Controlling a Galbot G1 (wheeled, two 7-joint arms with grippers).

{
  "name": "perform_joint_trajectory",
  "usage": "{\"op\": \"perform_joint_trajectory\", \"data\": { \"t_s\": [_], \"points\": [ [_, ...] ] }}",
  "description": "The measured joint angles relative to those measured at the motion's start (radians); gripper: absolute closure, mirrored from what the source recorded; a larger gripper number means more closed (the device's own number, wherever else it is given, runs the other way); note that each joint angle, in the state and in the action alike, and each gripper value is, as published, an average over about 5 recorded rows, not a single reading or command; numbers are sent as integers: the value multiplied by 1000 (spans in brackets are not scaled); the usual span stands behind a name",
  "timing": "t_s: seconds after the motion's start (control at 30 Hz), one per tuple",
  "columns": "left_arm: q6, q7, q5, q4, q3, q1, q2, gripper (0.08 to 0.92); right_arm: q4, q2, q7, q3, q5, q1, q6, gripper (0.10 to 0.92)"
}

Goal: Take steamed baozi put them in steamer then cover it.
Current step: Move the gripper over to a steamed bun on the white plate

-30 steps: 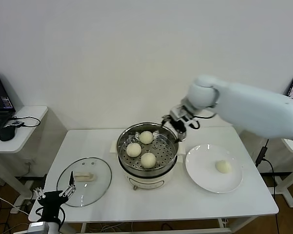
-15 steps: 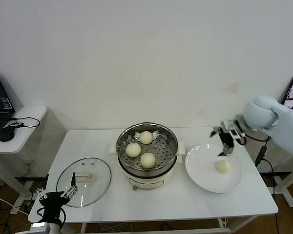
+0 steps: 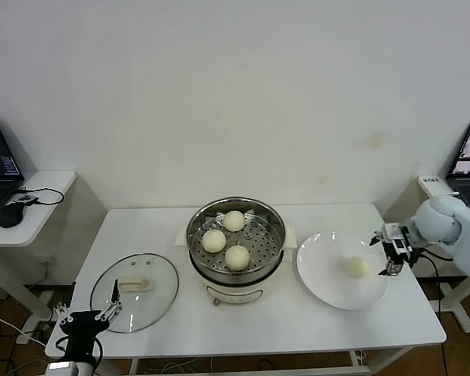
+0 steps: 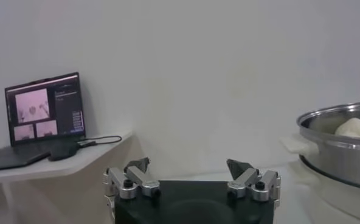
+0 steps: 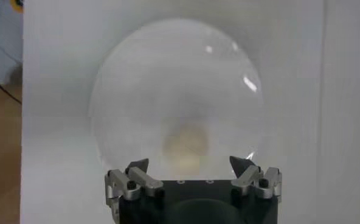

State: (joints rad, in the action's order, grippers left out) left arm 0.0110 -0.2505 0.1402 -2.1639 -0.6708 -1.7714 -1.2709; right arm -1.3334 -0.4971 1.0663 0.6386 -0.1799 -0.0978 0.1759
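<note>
With its jaws wide and empty, the right claw (image 3: 392, 252) should drop straight over the last bun (image 3: 358, 267) on the plate (image 3: 321, 274) just beside it and close gently.

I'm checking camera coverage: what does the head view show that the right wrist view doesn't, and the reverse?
Only the head view shows the steamer holding three baozi, the glass cover lying on the table, the left gripper parked open at the table's front left corner, and a laptop. Only the right wrist view shows the right gripper's open jaws close up. Both show the white plate with the last baozi.
</note>
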Motion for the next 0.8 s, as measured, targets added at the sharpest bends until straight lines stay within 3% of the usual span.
{"op": "perform_joint_trajectory", "data": {
  "t_s": [0.8],
  "points": [
    [1, 3, 6, 24, -15, 7, 2, 177, 259, -218, -32, -50, -97, -63, -21, 204]
  ]
}}
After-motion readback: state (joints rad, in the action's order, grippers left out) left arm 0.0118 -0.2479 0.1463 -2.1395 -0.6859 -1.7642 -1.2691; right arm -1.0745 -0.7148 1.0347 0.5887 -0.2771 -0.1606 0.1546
